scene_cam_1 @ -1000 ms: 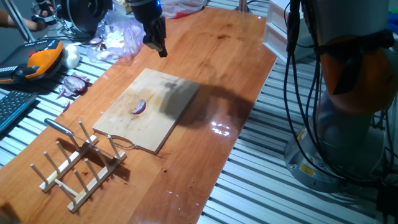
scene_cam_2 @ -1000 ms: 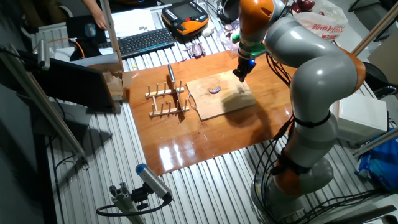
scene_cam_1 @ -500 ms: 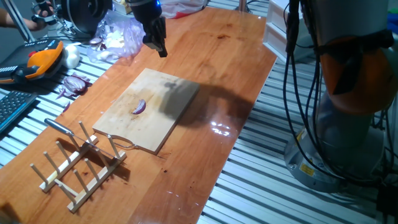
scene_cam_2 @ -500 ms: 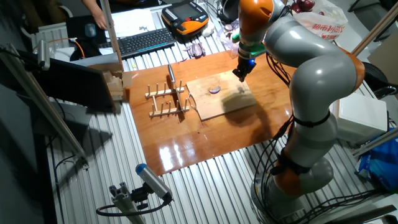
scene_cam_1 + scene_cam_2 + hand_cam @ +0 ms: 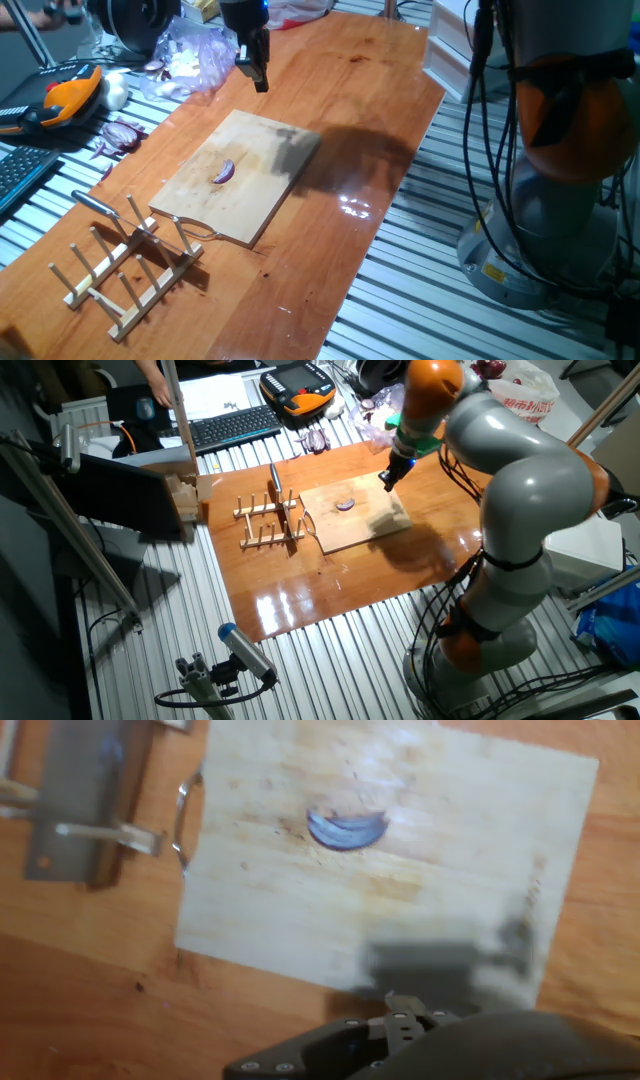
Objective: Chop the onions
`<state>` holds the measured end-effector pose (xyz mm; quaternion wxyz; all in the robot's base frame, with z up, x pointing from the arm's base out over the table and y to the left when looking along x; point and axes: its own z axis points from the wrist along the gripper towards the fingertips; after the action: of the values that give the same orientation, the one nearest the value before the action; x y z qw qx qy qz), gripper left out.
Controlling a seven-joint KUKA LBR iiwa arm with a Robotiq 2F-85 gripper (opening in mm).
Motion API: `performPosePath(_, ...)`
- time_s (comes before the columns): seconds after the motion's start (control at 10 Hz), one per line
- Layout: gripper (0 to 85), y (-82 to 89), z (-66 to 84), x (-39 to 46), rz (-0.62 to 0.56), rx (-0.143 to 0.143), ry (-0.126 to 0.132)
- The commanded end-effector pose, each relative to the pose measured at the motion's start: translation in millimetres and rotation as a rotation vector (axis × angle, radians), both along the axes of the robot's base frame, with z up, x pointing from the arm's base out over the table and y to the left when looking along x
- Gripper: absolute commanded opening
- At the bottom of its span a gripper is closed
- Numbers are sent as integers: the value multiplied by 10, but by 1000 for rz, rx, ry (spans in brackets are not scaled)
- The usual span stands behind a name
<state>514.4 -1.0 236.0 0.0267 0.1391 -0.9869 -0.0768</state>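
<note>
One fixed view shows the onion wedge (image 5: 223,172) lying on the wooden cutting board (image 5: 270,190), near the board's middle and toward its handle end. The claw (image 5: 256,76) hangs above the desk (image 5: 350,120) just past the board's far edge, well apart from the wedge; it is clenched. A wooden rack (image 5: 125,270) stands beside the board's handle end.
</note>
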Motion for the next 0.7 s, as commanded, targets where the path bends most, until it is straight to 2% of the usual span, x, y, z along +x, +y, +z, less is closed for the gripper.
performPosePath(0.0,0,5,-4,0,36,31,58)
performPosePath(0.1,0,5,-4,0,40,103,111)
performPosePath(0.2,0,5,-4,0,39,88,116)
performPosePath(0.3,0,5,-4,0,41,42,44)
performPosePath(0.4,0,5,-4,0,35,-25,10)
performPosePath(0.5,0,5,-4,0,48,20,65)
performPosePath(0.6,0,5,-4,0,47,27,76)
